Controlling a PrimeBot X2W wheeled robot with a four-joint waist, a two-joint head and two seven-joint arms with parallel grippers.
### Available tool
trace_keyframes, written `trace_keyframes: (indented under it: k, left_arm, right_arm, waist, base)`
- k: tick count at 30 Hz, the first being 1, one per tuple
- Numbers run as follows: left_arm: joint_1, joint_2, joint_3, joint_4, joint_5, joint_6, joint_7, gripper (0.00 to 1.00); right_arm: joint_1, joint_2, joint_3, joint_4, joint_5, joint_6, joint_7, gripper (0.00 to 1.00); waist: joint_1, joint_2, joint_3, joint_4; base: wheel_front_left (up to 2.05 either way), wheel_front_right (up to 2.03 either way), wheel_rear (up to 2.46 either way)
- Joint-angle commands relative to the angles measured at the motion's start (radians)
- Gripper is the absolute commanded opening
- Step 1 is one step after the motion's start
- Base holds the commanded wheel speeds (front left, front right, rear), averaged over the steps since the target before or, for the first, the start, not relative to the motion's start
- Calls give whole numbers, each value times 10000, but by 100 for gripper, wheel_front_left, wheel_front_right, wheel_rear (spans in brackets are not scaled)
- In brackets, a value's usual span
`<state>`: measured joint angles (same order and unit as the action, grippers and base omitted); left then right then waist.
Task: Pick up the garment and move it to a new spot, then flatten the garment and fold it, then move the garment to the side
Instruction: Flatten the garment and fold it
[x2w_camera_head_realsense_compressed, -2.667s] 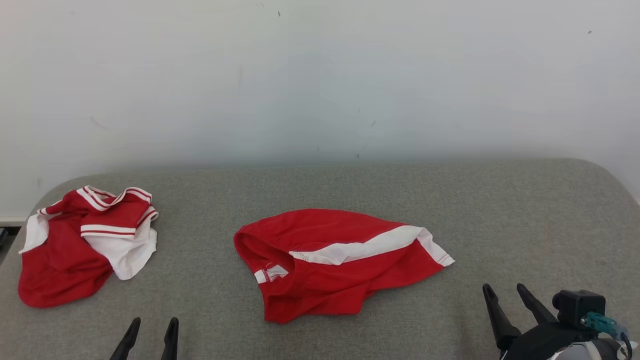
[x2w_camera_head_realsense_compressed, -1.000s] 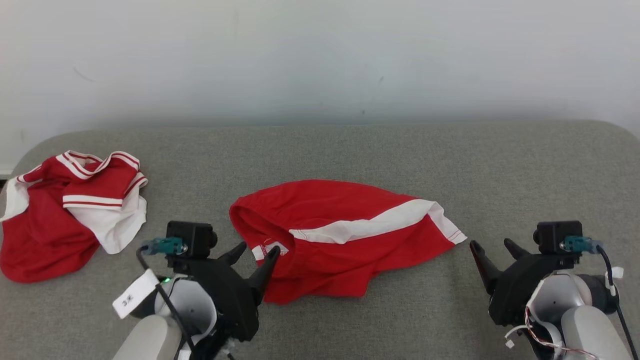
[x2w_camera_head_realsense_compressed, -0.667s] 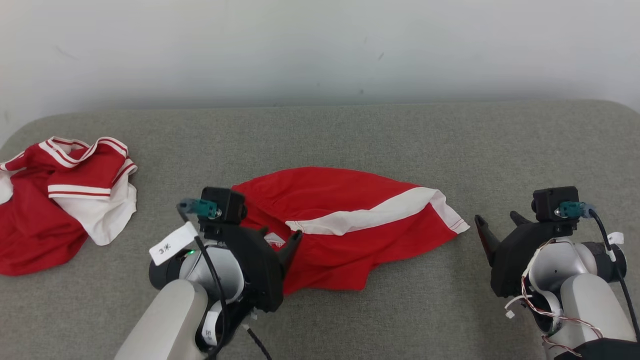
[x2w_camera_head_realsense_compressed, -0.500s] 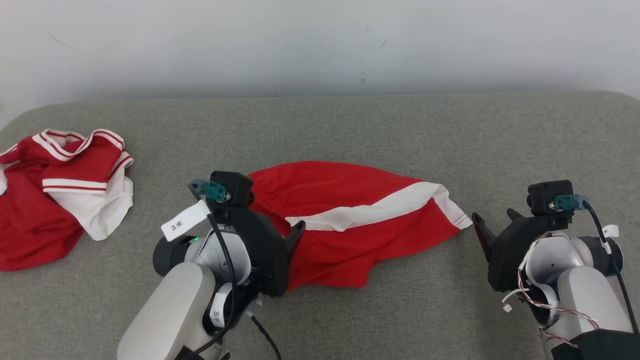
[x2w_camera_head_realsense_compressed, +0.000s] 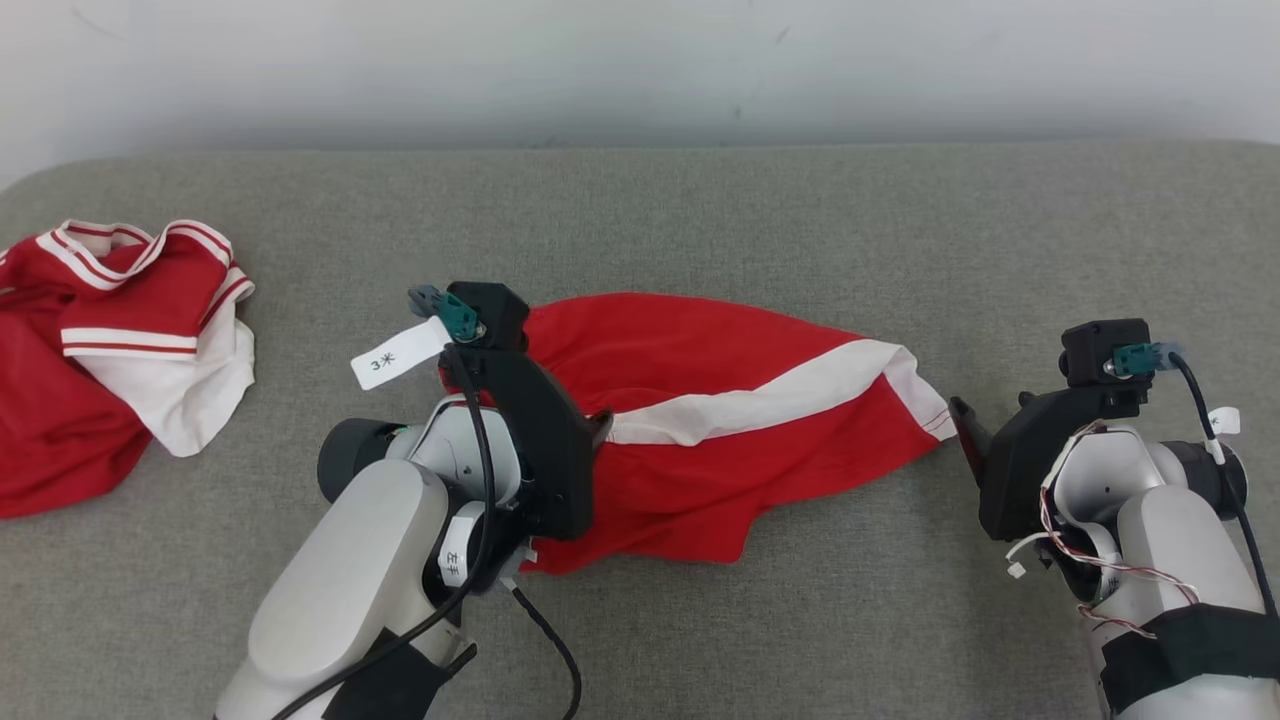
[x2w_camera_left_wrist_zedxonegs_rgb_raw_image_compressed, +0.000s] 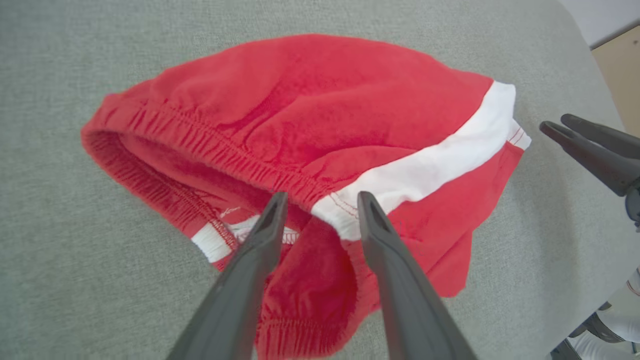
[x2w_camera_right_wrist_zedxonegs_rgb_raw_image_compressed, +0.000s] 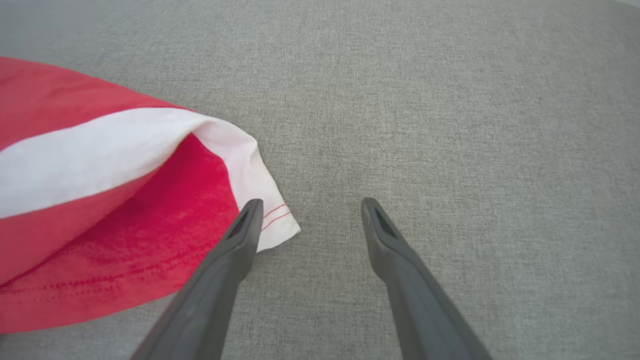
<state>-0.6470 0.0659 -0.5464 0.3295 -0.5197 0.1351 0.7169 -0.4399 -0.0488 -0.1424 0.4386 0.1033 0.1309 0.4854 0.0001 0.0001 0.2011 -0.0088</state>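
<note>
- two garments lie on the grey fabric counter (x2w_camera_head_realsense_compressed: 800, 220): red shorts (x2w_camera_head_realsense_compressed: 690, 350) with a white side stripe, and a bunched red-and-white jersey (x2w_camera_head_realsense_compressed: 130, 340) well apart from the shorts, on the robot's left.
- the shorts rest crumpled on the counter, with one gripper at each end.
- left gripper (x2w_camera_left_wrist_zedxonegs_rgb_raw_image_compressed: 321, 197) is down at the shorts' elastic waistband. its fingers are apart, one tip on either side of the spot where the white stripe meets the band.
- right gripper (x2w_camera_right_wrist_zedxonegs_rgb_raw_image_compressed: 311, 202) sits at the shorts' opposite end with its fingers spread wide. one tip is right at the white hem corner and the other is over bare counter beside the shorts.
</note>
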Motion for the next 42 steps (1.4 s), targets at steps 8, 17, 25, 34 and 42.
trace_keyframes:
  k: [8,17,25,34,42]
  left_arm:
    - [138,220,-181,-408,-206,201,944,49]
    - [278,228,-305,-767,-431,168,1267,43]
    - [376,194,-313,-839,-608,227,1409,22]
    - [332,160,-189,-549,-810,260,1210,30]
    - [140,145,-133,-347,-843,169,834,0]
  right_arm:
    - [-429,-37,-144,402,227,-3,237,100]
    - [-475,-37,-228,763,366,-3,758,65]
    - [-315,-37,-179,858,618,-3,1306,42]
    - [-406,-34,21,976,856,-3,1249,0]
    - [-467,-31,86,1032,815,-5,892,0]
  waist:
    - [-1,-1,287,232]
    - [-1,-1,263,292]
    - [-1,-1,208,183]
    - [-1,-1,296,99]
    - [-1,-1,301,126]
  base:
    - [0,0,0]
    - [0,0,0]
    - [0,0,0]
    - [0,0,0]
    - [0,0,0]
